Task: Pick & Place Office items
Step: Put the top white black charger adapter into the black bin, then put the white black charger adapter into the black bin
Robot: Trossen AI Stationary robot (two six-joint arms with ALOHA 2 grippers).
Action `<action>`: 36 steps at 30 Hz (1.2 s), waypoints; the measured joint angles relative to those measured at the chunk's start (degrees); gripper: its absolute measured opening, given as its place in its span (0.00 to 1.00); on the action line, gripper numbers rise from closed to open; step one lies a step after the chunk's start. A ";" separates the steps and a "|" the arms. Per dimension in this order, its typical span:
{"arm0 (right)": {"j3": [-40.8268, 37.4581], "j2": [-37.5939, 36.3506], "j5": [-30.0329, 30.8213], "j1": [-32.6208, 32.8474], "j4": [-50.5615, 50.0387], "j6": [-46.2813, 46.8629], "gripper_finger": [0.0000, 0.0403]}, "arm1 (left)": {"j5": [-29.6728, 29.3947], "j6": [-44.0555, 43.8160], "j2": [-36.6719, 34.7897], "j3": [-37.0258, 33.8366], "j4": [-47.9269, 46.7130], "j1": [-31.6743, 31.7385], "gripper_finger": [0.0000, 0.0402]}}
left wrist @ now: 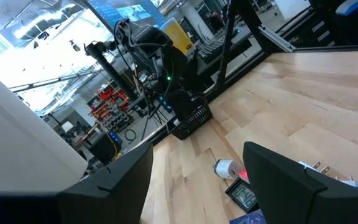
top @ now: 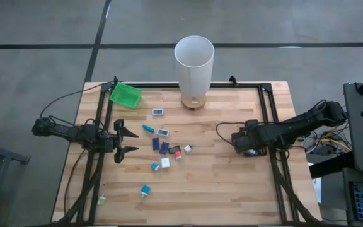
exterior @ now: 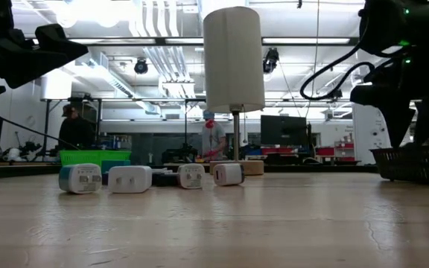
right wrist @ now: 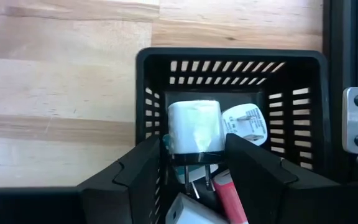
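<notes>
Right pincer (right wrist: 191,162) is sitting half-open right over the black basket (right wrist: 148,118), white charger (right wrist: 194,127) between its fingers. Left pincer (top: 123,141), open and empty, is pointing at the office items (top: 164,148) just beside it.

Wood table (top: 232,183): scattered office items (top: 162,148), green tray (top: 125,95), cylinder (top: 194,70).

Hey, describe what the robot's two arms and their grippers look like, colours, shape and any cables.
Both arms are dark, jointed and slim. The left gripper ends in two pointed black fingers. The right gripper has broad, angular matte-black fingers. Black cables loop along both arms, and a small green light glows on the right arm.
</notes>
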 joint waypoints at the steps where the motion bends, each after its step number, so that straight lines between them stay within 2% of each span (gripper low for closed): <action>1: 0.46 0.00 0.12 0.00 -0.49 -0.05 0.46 | 0.00 0.00 0.00 -0.01 0.00 -0.01 0.64; 11: 9.03 0.00 0.73 0.00 -5.29 -2.86 0.46 | 0.00 0.00 0.00 -0.01 0.00 0.00 0.64; 14: 11.62 0.02 3.44 0.20 -3.95 -8.08 0.46 | 0.00 0.00 0.00 0.00 0.00 -0.02 0.64; 19: 13.56 0.02 9.49 1.15 3.98 -21.77 0.46 | 0.00 -0.02 0.00 0.01 0.00 0.00 0.64; 24: 11.74 0.09 15.13 1.50 18.36 -40.46 0.46 | 0.00 0.00 0.00 0.00 0.00 -0.01 0.64; 30: 4.97 0.11 19.22 1.51 44.72 -68.61 0.46 | 0.00 0.00 0.00 -0.01 0.00 -0.01 0.64; 33: 0.09 0.14 17.64 1.51 60.71 -82.44 0.46 | 0.01 0.00 0.00 0.00 0.00 0.00 0.64; 36: -5.17 1.12 10.97 1.49 75.53 -95.46 0.46 | 0.02 0.00 0.00 -0.01 0.00 -0.02 0.64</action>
